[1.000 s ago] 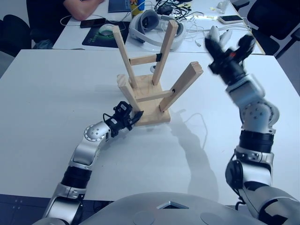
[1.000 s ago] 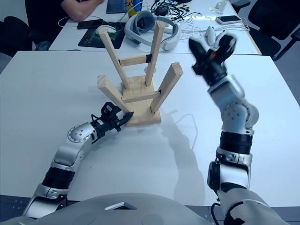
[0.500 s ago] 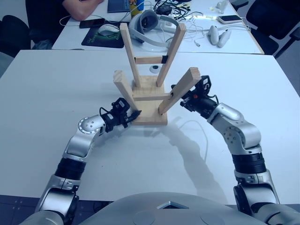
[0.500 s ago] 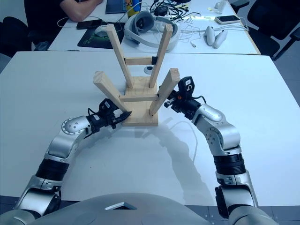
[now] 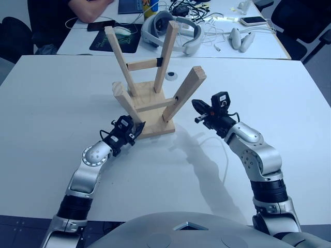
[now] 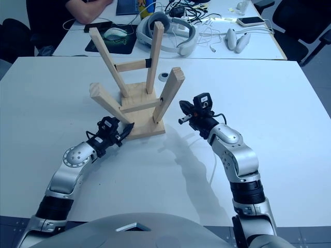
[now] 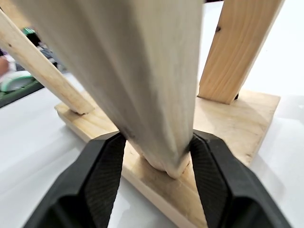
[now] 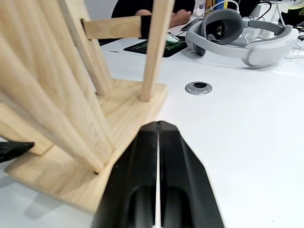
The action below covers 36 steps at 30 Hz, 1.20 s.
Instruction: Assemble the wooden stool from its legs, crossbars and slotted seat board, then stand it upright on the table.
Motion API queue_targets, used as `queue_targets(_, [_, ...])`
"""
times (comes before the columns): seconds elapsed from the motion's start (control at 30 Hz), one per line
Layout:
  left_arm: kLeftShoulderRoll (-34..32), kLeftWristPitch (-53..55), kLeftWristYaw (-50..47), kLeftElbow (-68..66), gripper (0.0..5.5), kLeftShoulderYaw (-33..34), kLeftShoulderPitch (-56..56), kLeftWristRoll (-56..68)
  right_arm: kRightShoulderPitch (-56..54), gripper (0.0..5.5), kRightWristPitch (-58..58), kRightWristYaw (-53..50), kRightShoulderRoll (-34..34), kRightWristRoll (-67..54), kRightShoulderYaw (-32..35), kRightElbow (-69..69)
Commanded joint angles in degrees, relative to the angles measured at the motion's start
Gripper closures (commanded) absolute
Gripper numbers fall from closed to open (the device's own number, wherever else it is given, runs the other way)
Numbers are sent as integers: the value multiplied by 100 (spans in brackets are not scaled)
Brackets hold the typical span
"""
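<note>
Left end effector (image 5: 135, 128) tight around stool leg (image 7: 142, 61), its base partly hidden.

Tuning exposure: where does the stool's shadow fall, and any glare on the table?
Left eye view: the stool throws a soft shadow on the table toward the robot's right; no glare. Left wrist view: the leg in the left hand is brighter on one face.

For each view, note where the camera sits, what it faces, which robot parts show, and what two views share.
Left eye: head, looking forward-down at upturned stool; both arms show.
Right eye: alongside, sharing that same scene.
Left wrist: left arm, close on leg clamped by left gripper.
Right wrist: right arm, facing seat board past shut right gripper.
</note>
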<state>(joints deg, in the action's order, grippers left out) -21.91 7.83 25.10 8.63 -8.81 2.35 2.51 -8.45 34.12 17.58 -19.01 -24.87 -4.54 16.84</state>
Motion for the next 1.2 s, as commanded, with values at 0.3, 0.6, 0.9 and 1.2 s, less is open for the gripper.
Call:
queue_targets(0.3, [-378,-675,1839,-1550,336,-211,-1005,404,-37,550,147,124,79,15,182,-45])
queue_targets(0.6, [-157,-791,1514,-1223,247,18,-749,509,-357,550,37,427,-36,166,211,-465])
queue_targets(0.9, [-81,-705,592,586,186,192,790,147,391,550,-28,306,-40,294,314,117])
queue_targets(1.2, [316,-266,-460,2207,62,982,2229,206,1804,550,276,-30,50,-276,1283,1818])
